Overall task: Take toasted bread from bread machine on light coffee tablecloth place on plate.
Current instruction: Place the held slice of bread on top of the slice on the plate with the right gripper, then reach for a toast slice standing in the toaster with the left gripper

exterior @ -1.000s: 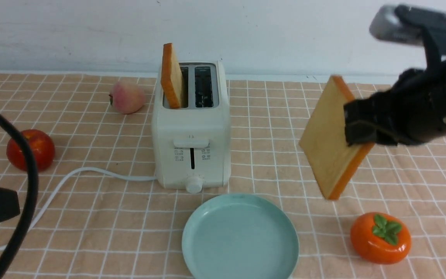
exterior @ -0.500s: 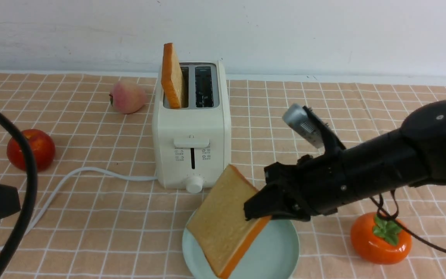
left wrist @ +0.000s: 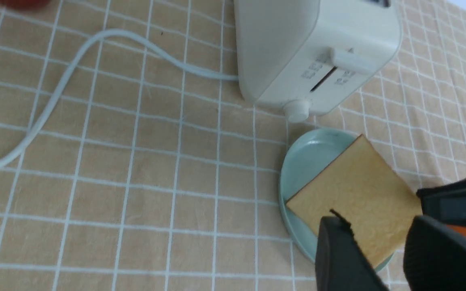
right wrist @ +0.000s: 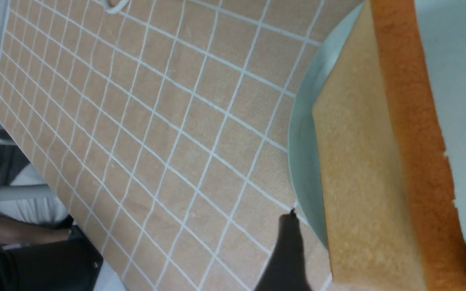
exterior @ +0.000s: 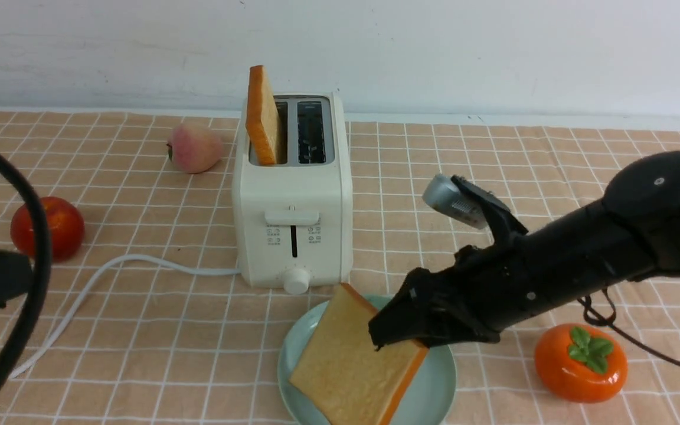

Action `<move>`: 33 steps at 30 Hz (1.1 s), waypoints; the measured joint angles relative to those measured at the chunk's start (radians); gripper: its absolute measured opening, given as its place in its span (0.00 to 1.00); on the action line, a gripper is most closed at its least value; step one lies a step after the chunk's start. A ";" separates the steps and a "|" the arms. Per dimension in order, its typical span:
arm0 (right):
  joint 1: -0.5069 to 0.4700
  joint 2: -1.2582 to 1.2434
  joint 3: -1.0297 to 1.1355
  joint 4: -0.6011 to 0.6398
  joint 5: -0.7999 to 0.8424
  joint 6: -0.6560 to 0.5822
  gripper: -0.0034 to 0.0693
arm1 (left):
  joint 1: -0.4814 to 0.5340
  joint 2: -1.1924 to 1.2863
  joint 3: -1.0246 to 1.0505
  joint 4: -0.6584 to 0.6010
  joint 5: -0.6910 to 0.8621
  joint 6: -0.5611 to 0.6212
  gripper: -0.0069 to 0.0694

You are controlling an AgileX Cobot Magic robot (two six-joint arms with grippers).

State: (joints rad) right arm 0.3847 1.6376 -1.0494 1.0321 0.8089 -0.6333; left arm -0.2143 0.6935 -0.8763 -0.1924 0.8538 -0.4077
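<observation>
Black left pincer (left wrist: pixel 374 221) hangs open, empty, over the tablecloth (exterior: pixel 139 330). One toast slice (exterior: pixel 263 118) stands in the bread machine's (exterior: pixel 293 200) left slot. The second toast slice (exterior: pixel 352 366) leans tilted on the plate (exterior: pixel 437 383), the right pincer (exterior: pixel 399 337) open around its raised edge.

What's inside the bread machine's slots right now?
One toasted bread slice stands in the bread machine's left slot, sticking up above the top. The right slot shows only a dark interior with no slice. Its bottom is hidden.
</observation>
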 joint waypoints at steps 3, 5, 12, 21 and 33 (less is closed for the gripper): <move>0.000 -0.049 -0.063 -0.115 0.052 0.053 0.88 | 0.000 0.047 -0.003 -0.007 -0.051 0.034 0.40; 0.000 -0.069 -0.101 -0.162 0.087 0.083 0.88 | 0.000 0.075 -0.014 -0.007 -0.051 0.060 0.41; 0.000 -0.213 -0.327 -0.398 0.319 0.244 0.76 | 0.000 0.315 -0.202 -0.031 -0.031 0.143 0.52; 0.000 -0.460 -0.405 -0.616 0.365 0.392 0.67 | -0.014 0.607 -0.513 -0.058 0.013 0.168 0.71; 0.000 -0.531 -0.404 -0.644 0.367 0.417 0.67 | -0.200 1.024 -0.927 0.339 0.082 -0.167 0.73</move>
State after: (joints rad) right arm 0.3847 1.1067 -1.4539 0.3880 1.1761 -0.2164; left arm -0.4142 1.7174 -1.8033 0.1465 0.9360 -0.5750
